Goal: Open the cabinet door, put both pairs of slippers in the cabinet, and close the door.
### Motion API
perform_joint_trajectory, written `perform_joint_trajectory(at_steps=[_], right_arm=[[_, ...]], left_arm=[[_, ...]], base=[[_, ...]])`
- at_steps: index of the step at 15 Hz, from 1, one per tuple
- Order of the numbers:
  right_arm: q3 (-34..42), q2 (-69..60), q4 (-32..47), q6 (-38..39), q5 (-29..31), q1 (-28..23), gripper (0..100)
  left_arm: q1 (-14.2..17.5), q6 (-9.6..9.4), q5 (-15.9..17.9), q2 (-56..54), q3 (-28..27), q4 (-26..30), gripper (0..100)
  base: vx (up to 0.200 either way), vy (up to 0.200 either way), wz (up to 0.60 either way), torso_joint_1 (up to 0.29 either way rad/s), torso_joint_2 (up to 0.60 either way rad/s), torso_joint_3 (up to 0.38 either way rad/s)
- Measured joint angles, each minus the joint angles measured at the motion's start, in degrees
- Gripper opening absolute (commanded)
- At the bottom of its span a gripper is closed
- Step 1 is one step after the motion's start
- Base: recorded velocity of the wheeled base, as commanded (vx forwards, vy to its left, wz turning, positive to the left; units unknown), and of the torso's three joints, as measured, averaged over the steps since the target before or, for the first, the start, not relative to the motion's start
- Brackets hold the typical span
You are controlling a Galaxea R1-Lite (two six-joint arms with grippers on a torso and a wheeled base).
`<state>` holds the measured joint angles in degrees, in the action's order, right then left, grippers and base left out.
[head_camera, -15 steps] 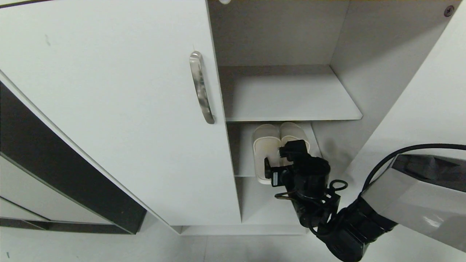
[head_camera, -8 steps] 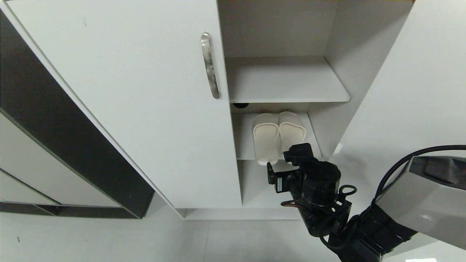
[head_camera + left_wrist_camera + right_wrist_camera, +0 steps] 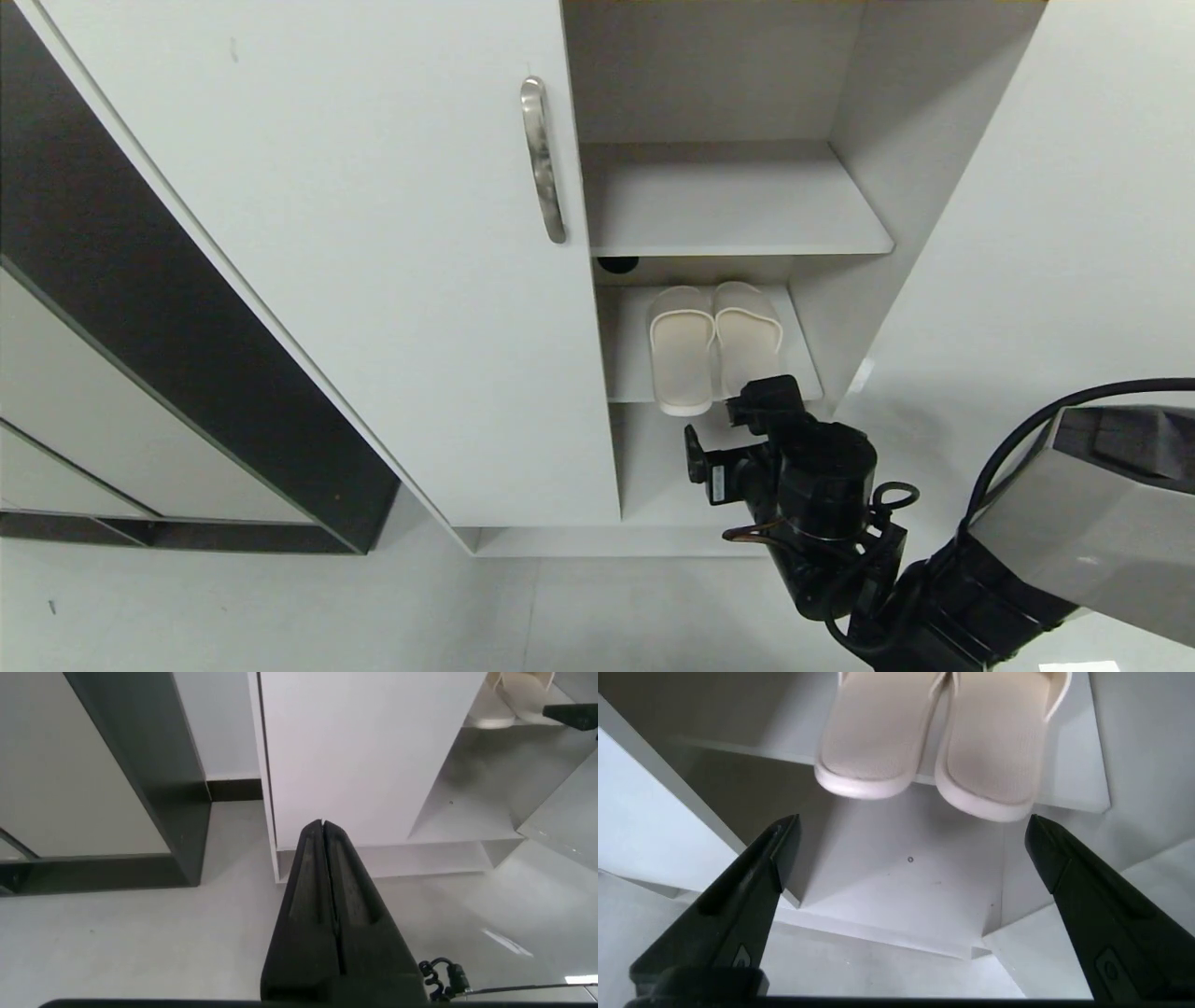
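On the lower shelf (image 3: 620, 359), cream slippers (image 3: 684, 345) just beyond spread right jaws, left jaws pressed together.

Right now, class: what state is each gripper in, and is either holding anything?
Left gripper: closed, holding nothing.
Right gripper: open, empty, facing the slippers.

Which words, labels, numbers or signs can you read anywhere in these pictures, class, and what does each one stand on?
No text can be read in any view.
White sticker on the right gripper: print too small to read.
Slippers, cabinet door and shelf: no print visible.
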<state>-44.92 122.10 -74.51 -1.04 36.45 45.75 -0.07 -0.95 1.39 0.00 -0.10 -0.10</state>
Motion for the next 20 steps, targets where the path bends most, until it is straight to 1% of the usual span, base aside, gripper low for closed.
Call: perform_joint_trajectory(at_steps=[10,17,20], right_arm=[[0.5,0.2,0.2,0.2,-0.1,-0.1,100],[1.4,0.2,-0.2,0.4,0.0,-0.1,100],[2.2,0.2,-2.9,0.1,0.1,0.0,100]], left_arm=[[0.0,-0.02,0.0,0.0,0.0,0.0,0],[0.0,0.06,0.0,0.0,0.0,0.0,0],[0.0,0.06,0.0,0.0,0.0,0.0,0]], base=[[0.000,0.000,0.00,0.000,0.00,0.000],[0.000,0.000,0.00,0.000,0.00,0.188],[0.000,0.000,0.00,0.001,0.00,0.207]])
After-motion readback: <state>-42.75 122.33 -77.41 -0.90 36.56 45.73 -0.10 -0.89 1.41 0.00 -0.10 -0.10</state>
